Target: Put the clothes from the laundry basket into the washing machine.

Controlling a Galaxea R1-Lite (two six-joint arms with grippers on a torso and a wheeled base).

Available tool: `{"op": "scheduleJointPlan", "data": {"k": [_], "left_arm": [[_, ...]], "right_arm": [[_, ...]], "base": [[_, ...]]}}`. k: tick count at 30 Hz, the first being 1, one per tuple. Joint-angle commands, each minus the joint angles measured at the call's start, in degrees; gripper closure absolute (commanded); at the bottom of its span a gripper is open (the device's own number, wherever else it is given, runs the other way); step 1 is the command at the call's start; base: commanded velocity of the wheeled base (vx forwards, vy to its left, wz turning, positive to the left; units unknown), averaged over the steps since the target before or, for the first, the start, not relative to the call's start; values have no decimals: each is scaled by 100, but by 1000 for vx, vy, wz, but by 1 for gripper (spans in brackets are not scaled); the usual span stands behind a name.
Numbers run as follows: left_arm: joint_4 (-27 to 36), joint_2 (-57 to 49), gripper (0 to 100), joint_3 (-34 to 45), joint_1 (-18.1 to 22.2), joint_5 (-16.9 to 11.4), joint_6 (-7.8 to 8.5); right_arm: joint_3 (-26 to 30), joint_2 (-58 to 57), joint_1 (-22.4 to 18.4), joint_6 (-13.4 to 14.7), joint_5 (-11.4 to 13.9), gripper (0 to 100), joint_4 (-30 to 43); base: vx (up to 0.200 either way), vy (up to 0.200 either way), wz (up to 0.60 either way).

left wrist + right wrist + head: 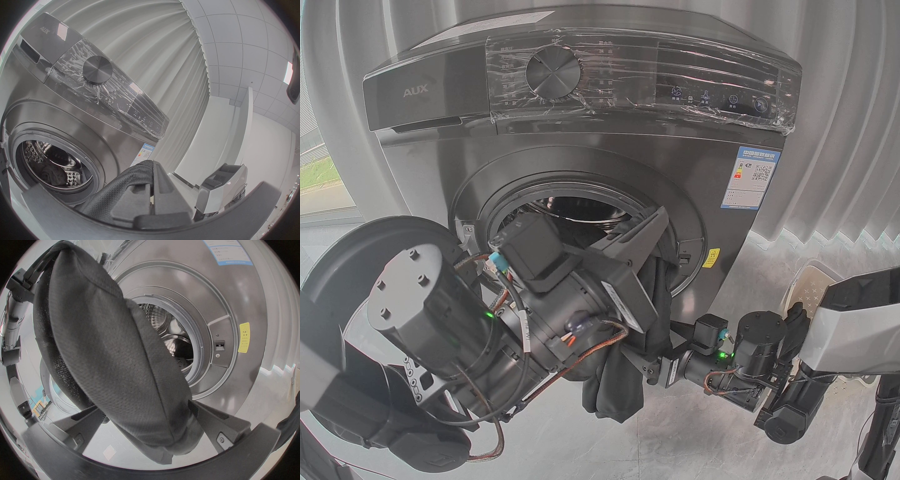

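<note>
Left claw (152, 175) pinches dark garment (109, 349) at mouth of washing machine (706, 144), right claw (143, 410) gaping below; left wrist view shows cloth (51, 173) inside drum (34, 153).

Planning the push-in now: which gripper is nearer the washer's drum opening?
Left. The left gripper holds the black garment right at the rim of the drum opening. The right gripper sits lower, below the opening, beside the garment's hanging part.
</note>
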Motion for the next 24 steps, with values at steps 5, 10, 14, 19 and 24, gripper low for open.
{"op": "scheduleJointPlan", "data": {"k": [5, 10, 14, 19, 24], "left_arm": [[-22, -21, 100, -20, -3, 4, -5], [-22, -21, 100, -29, -3, 4, -5], [-22, -30, 100, -38, -3, 4, 3], [-22, -30, 100, -64, 6, 4, 3], [-22, -38, 100, -73, 6, 4, -5]], "right_arm": [[-434, 516, 36, -8, 17, 0, -3], [-610, 727, 45, 1, 44, 0, -3], [-733, 850, 45, 1, 44, 0, -3], [-838, 964, 45, 36, 44, 0, -3], [-970, 1096, 36, 62, 35, 0, -3]], "base": [[0, 0, 0], [0, 0, 0], [0, 0, 0], [0, 0, 0], [0, 0, 0]]}}
